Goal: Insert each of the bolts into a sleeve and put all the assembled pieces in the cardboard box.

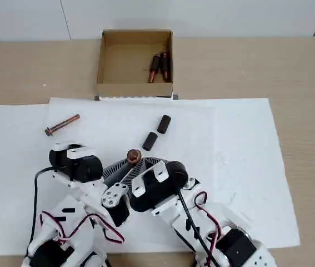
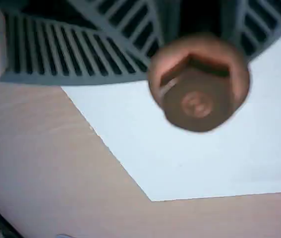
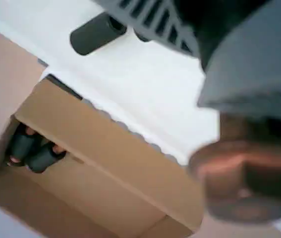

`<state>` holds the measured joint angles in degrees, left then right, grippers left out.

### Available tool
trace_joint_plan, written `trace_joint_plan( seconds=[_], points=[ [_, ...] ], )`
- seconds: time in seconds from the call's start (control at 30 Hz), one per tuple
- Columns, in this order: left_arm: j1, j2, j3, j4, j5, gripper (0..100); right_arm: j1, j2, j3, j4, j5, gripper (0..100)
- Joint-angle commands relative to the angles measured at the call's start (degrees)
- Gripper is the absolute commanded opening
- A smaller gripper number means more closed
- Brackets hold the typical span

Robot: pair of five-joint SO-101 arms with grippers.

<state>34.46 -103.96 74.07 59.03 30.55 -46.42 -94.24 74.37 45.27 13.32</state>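
A bolt (image 1: 134, 156) stands head-up where the left gripper (image 1: 123, 167) and right gripper (image 1: 148, 163) meet; whether either is clamped on it I cannot tell. A second bolt (image 1: 61, 124) and two sleeves (image 1: 164, 123) lie loose on the paper (image 1: 229, 144); two assembled pieces (image 1: 160, 67) lie in the box (image 1: 106, 55).

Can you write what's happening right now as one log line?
left tool: shut on held bolt | right tool: at held bolt | paper: loose bolt, two sleeves | box: two done pieces

Loose bolt (image 1: 61, 124), two sleeves (image 1: 164, 123), cardboard box (image 1: 135, 89)
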Motion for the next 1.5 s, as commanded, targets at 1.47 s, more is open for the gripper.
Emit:
trace_joint_plan(
  seconds=[1.47],
  points=[
    [-15.03, -0.09, -8.22, -0.35, -17.76, 1, 6.29, -0.57, 2.81, -4.09, 0.97, 0.4]
  ],
)
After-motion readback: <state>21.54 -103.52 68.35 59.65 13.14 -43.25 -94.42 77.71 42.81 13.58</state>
